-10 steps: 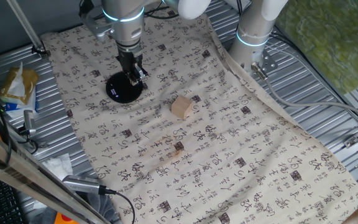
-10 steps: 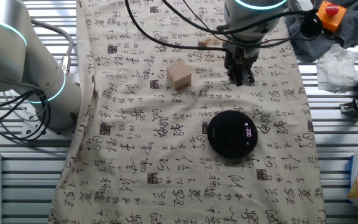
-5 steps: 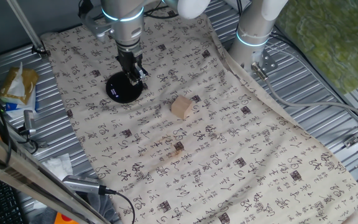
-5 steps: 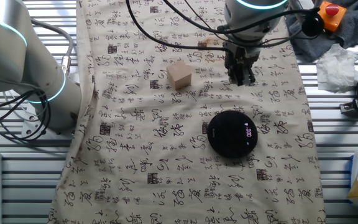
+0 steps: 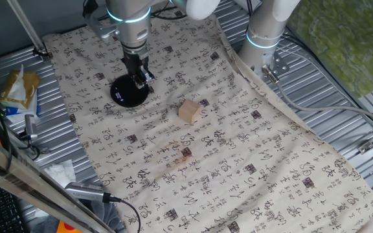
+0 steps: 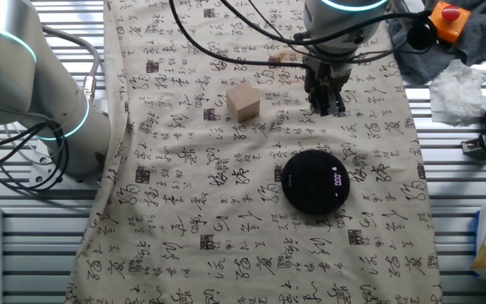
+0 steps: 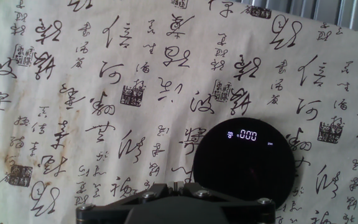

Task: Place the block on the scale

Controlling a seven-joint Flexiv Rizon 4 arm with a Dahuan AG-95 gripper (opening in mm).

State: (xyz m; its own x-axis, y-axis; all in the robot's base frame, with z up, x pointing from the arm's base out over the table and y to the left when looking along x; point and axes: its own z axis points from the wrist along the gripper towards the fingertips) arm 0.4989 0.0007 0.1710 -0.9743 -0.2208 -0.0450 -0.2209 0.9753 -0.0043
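Block sits on the printed cloth, well apart from the scale, nothing touching it. Gripper hangs nr the scale w/ fingers together, empty. Scale display is lit, top bare in hand view.

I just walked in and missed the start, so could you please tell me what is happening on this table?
A single robot arm is meant to put the block on the scale. Nothing has been picked up yet: the wooden block sits alone on the calligraphy-printed cloth, apart from the black scale, whose display is lit. The claw hangs above the cloth near the scale, holding nothing; it is closed.
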